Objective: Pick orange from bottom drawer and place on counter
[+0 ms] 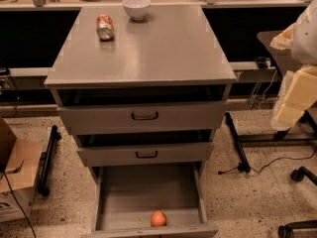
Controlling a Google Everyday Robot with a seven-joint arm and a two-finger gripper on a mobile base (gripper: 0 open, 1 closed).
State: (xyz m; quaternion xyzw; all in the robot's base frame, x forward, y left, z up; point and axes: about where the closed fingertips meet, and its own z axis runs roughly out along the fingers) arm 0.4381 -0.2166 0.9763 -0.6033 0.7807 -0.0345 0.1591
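Pincer (293, 99) shows as a pale cream, blocky shape at the right edge of the frame, about mid-height, under a white part of the arm (304, 33). It is well apart from the cabinet and touches nothing on it. It is spread wide open.

At the bottom of the frame the bottom drawer (148, 190) is pulled far out, its bare grey floor in plain sight. The orange (158, 218) lies on that floor, just behind the drawer's front wall and near the middle of its width, alone in the drawer.

Above it are two grey drawer fronts with black loop handles: the lower one (145, 154) and the upper one (143, 116). Each is pulled out a little, with a dark gap over it.

Higher still the grey worktop (163, 53) spreads wide. Toward its far left a red-and-silver can (105, 27) seems to lie on its side. Beyond that, near the back edge, a white bowl (136, 7) stands upright, apart from the can.

On the speckled floor (247, 197) a cardboard box (17, 175) sits at lower left. At upper right, a dark table (275, 46) stands on black legs.
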